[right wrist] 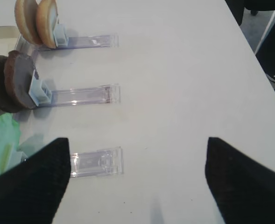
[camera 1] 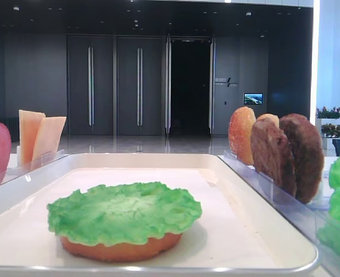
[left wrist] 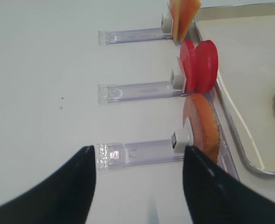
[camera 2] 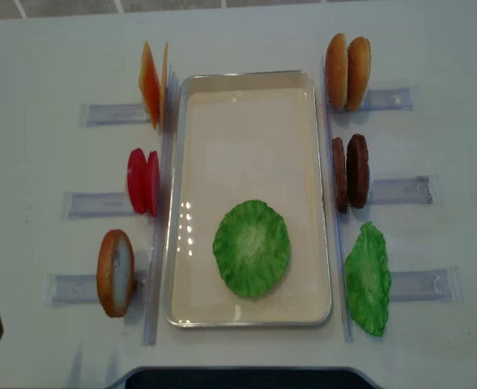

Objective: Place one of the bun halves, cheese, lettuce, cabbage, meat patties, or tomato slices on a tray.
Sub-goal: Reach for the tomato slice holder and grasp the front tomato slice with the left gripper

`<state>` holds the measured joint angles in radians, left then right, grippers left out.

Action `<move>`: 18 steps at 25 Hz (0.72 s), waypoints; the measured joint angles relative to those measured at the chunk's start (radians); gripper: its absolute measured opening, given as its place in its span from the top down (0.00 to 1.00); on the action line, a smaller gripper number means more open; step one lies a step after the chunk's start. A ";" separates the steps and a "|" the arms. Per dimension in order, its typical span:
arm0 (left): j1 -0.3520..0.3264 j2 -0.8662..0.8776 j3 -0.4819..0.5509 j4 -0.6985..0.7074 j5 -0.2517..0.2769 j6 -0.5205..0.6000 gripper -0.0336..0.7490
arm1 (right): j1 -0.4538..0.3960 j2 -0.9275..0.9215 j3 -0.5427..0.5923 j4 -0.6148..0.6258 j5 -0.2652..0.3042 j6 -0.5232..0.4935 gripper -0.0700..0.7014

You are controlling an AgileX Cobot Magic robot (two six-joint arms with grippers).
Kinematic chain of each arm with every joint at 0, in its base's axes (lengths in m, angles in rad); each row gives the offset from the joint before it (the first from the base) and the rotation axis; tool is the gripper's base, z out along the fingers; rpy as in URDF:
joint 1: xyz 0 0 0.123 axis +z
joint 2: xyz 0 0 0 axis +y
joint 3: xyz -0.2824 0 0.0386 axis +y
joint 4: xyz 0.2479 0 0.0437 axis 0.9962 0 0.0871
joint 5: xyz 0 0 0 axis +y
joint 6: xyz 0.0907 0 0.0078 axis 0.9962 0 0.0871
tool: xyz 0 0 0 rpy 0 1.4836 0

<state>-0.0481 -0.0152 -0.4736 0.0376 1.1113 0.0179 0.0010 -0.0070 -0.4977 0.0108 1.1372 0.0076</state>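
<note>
While both arms hung back from the tray [camera 2: 246,81], the left claw [left wrist: 139,186] stood wide and held nothing, hovering over bare tabletop [left wrist: 44,84] outboard of the tray's left side. The right claw [right wrist: 137,182] was likewise spread wide and empty, over the tabletop off the tray's right side.

Inside the tray, toward its near end, a lettuce leaf [camera 2: 252,247] lay flat on a bun base [camera 1: 120,249]; the base showed only as an orange rim under the leaf in the low exterior view. The rest of the tray floor was bare.

Left of the tray, three clear racks [left wrist: 132,88] ran outward. Cheese slices [camera 2: 151,83] stood on edge at the far rack, just beside the tray rim. Two tomato slices [camera 2: 143,181] stood upright at the middle rack. One bun half [camera 2: 115,272] stood on edge at the near rack.

Right of the tray: two bun halves [camera 2: 347,71] upright at the far rack, two patties [camera 2: 350,172] upright at the middle rack, and a second lettuce leaf [camera 2: 368,278] at the near rack, just beside the tray's right rim.
</note>
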 joint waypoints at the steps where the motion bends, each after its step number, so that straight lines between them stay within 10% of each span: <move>1: 0.000 0.000 0.000 0.000 0.000 0.000 0.38 | 0.000 0.000 0.000 0.000 0.000 0.000 0.15; 18: 0.000 0.000 0.000 0.000 0.000 0.000 0.38 | 0.000 0.000 0.000 0.000 0.000 0.000 0.15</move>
<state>-0.0481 -0.0152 -0.4736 0.0376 1.1113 0.0179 0.0010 -0.0070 -0.4977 0.0109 1.1372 0.0076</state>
